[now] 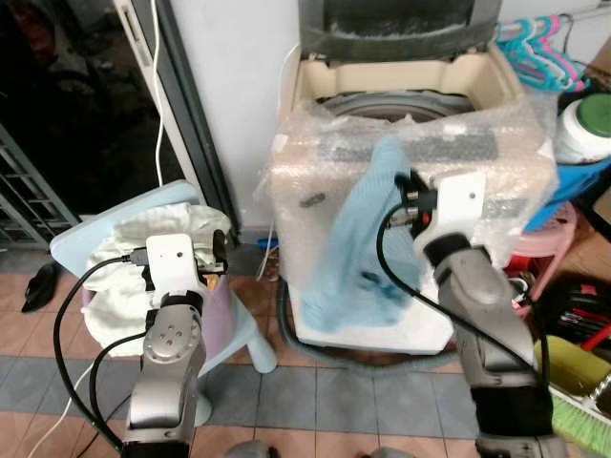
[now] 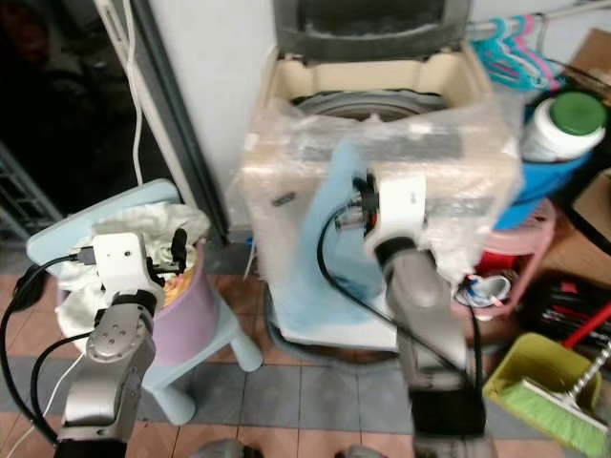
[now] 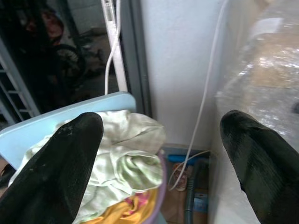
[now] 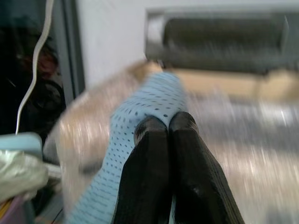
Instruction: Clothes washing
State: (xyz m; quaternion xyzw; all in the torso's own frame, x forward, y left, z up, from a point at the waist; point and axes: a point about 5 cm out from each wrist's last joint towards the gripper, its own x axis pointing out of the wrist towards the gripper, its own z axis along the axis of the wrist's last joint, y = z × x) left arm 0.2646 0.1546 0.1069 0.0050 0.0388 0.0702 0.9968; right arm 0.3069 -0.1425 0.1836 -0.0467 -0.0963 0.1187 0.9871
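A top-loading washing machine (image 1: 477, 81) stands ahead with its lid up and bubble wrap over its front. My right gripper (image 4: 166, 128) is shut on a light blue dotted garment (image 1: 358, 239), holding it up in front of the machine's control panel; the cloth hangs down the machine's front. A lilac basket (image 1: 221, 320) of pale green and white clothes (image 3: 126, 163) sits on a light blue stool (image 1: 115, 224) at the left. My left gripper (image 3: 161, 154) is open above that basket, with nothing between its fingers.
A dark sliding door frame (image 1: 186, 114) and a white cable run down the wall at the left. Coloured hangers (image 1: 539, 48), a white jar with a green lid (image 1: 587, 124), a pink stool and a green dustpan (image 1: 578, 382) crowd the right side. A grey hose lies at the machine's base.
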